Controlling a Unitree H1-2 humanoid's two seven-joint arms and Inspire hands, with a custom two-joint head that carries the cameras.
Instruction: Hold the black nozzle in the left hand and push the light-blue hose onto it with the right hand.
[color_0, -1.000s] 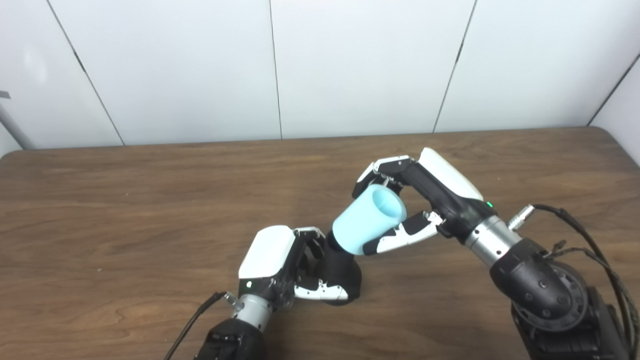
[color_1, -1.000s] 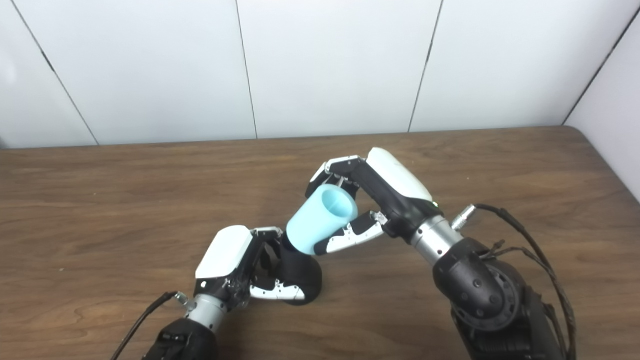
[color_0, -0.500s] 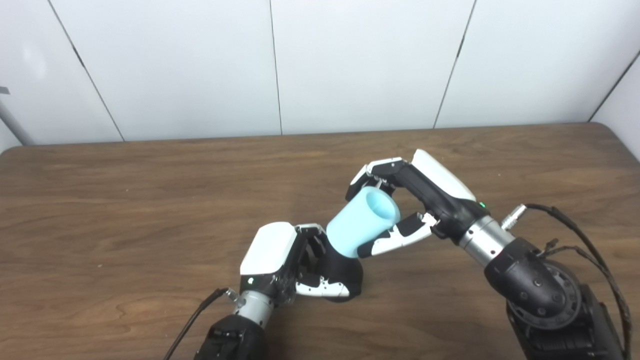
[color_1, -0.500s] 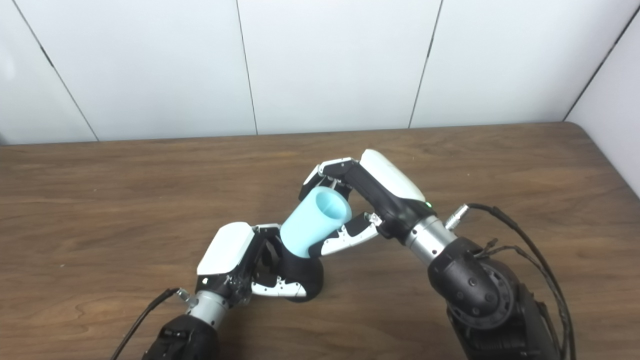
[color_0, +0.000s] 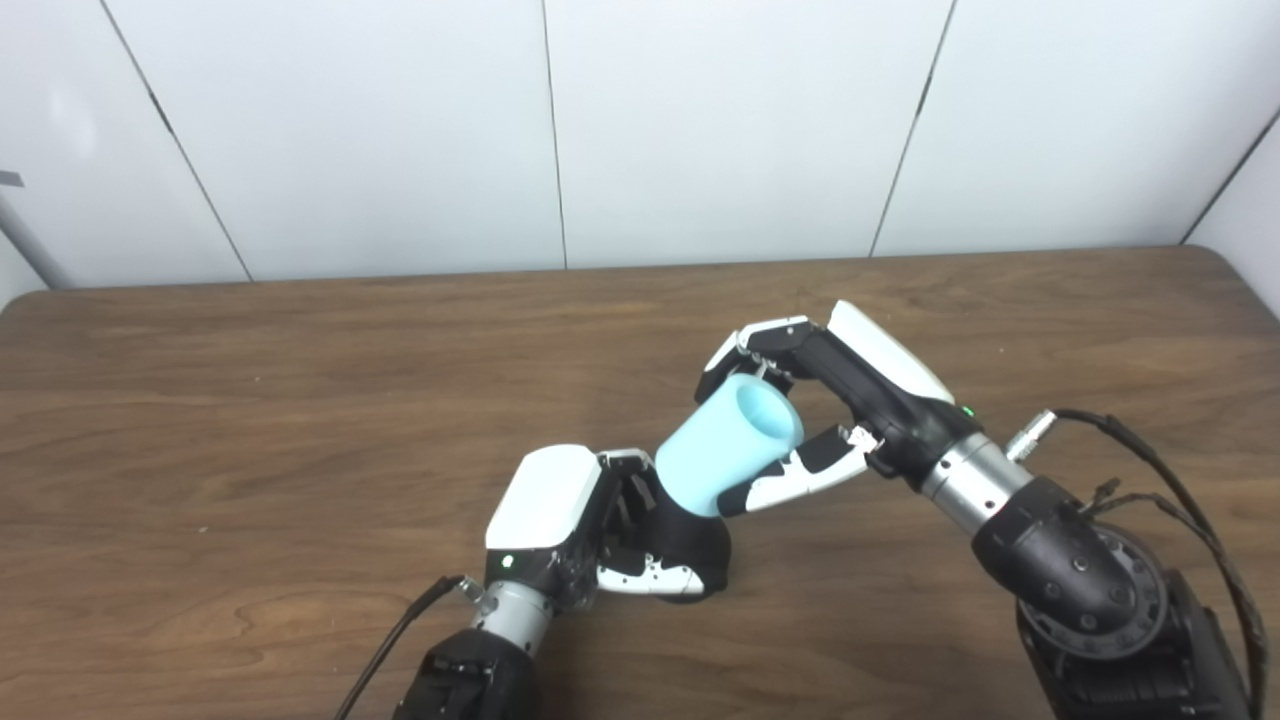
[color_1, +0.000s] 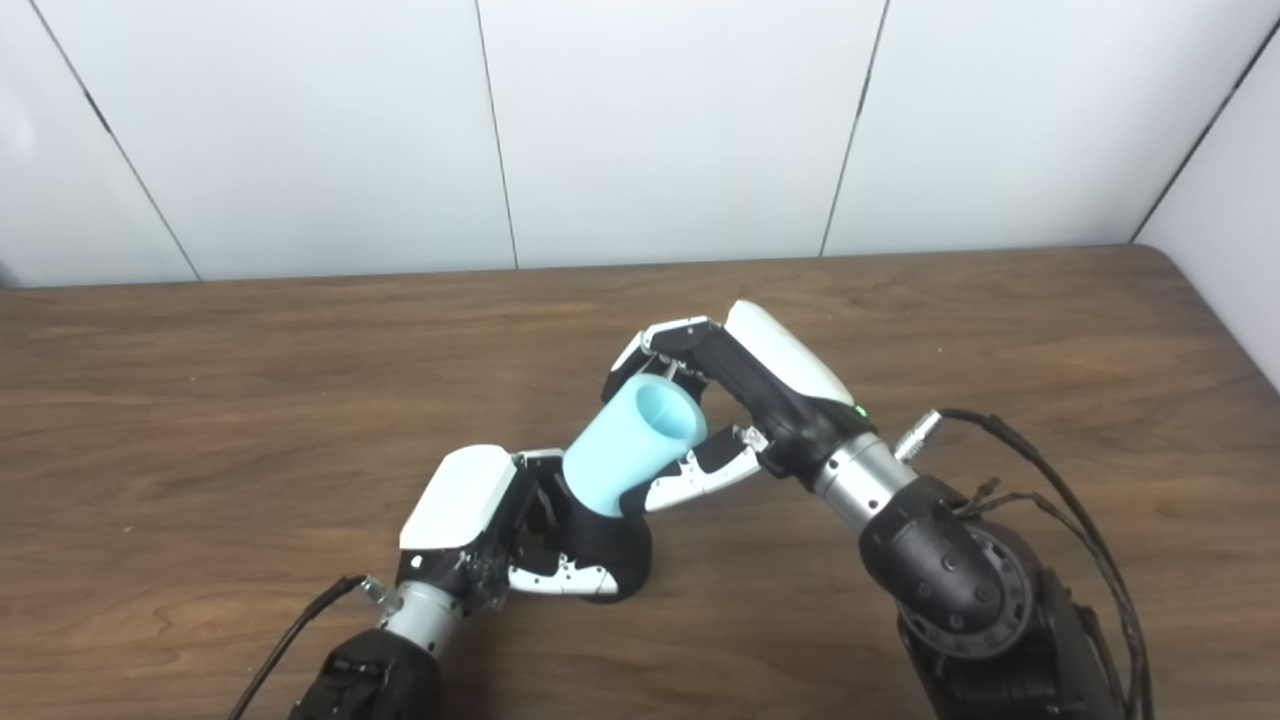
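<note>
Hose (color_0: 728, 445) seated lower on nozzle (color_0: 690, 545) since earlier; right hand (color_0: 830, 400) gripping hose, left hand (color_0: 570, 520) gripping nozzle; push along nozzle's axis.

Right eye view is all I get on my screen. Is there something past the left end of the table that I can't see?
Observer: Yes. The left eye view shows a grey pole slanting in front of the wall, beyond the left end of the table.
Operator: Is the corner there pointy?
Observer: No. The far left corner is rounded, and your view cuts it off.
Operator: Any little lights that I'm missing?
Observer: None. A small green light glows low on the back of the left hand, near the wrist. Your view shows it too, and the same kind of light on the other hand.
</note>
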